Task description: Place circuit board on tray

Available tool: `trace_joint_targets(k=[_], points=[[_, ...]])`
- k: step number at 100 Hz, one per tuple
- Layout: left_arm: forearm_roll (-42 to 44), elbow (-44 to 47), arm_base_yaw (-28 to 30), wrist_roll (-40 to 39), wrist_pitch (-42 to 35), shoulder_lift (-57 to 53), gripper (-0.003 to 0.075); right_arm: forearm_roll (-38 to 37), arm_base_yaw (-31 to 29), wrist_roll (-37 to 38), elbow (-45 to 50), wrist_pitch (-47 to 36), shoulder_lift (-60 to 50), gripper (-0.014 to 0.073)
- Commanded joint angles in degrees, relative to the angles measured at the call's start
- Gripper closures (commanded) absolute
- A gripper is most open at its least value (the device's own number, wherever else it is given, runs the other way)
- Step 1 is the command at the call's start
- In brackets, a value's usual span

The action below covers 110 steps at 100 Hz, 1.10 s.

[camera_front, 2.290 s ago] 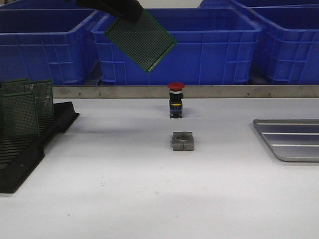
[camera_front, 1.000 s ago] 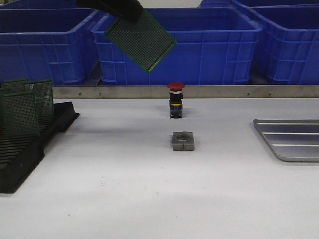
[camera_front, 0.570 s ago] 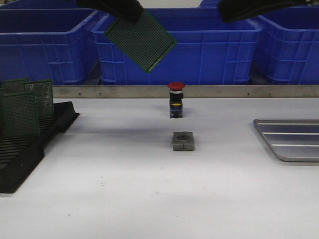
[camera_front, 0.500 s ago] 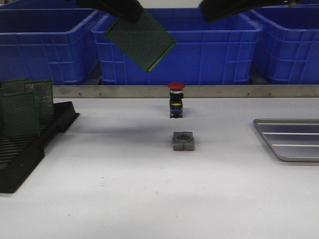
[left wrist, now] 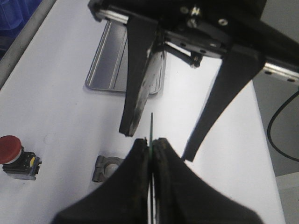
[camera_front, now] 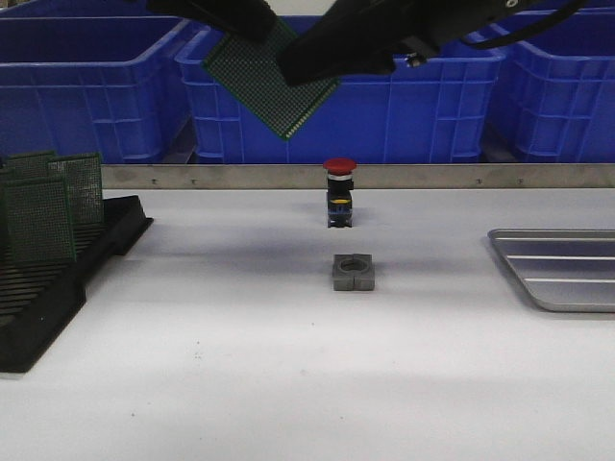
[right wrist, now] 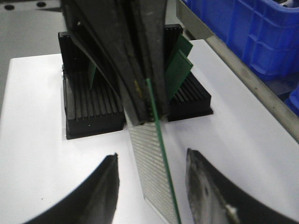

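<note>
Front view, board: you had the thin green perforated circuit board (camera_front: 264,77) aloft over the white counter (camera_front: 288,365), tilted cornerwise, well apart from the ribbed silver-grey metal tray (camera_front: 562,269) at the counter's right edge.
Front view, hidden: the right arm crossed the board's upper right part; both arms' fingers ran out of frame or overlapped, so you could not read them there.
Left wrist view, grip: the left gripper (left wrist: 152,144) had its fingers closed tight on the board's edge, seen end-on as a sliver.
Left wrist view, handling: it looked light, stiff and slippery; take it by a bare edge.
Right wrist view, grip: the right gripper (right wrist: 152,175) had its fingers spread wide, straddling the board, touching nothing.
Right wrist view, unclear: the board's lower corner was cut off.
</note>
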Motion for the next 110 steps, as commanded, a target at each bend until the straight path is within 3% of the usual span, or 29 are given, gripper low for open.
trace_joint_targets(k=[1,11,35,46,53,60,77,84,110], points=[[-4.5,-1.7,-0.5,-0.4,3.7,-3.0,0.0741,3.4,0.0,-0.8,-2.1,3.8,-0.8,0.0251],[-4.5,-1.7,-0.5,-0.4,3.7,-3.0,0.0741,3.4,0.0,-0.8,-2.1,4.5,0.0,0.0333],[-4.5,-1.7,-0.5,-0.4,2.8,-3.0,0.0739,4.3,0.0,-0.8,-2.1,5.0,0.0,0.0720],[-4.5,-1.7,-0.5,-0.4,2.8,-3.0,0.0734,4.3,0.0,-0.8,-2.1,5.2,0.0,0.0713],[-4.5,-1.7,-0.5,-0.4,3.1,-3.0,0.0691,4.3,0.0,-0.8,-2.1,5.5,0.0,0.0715],[-4.5,-1.7,-0.5,-0.4,3.1,-3.0,0.0601,4.3,0.0,-0.8,-2.1,5.5,0.0,0.0715],[-4.2,-1.7,-0.5,-0.4,2.8,-3.0,0.0283,4.3,0.0,-0.6,-2.1,5.5,0.0,0.0715],[-4.1,-1.8,-0.5,-0.4,1.7,-3.0,0.0212,4.3,-0.1,0.8,-2.1,5.5,0.0,0.0715],[-3.9,-5.7,2.8,-0.4,1.1,-3.0,0.0208,2.7,-1.0,14.5,0.5,-1.6,0.0,0.0715]])
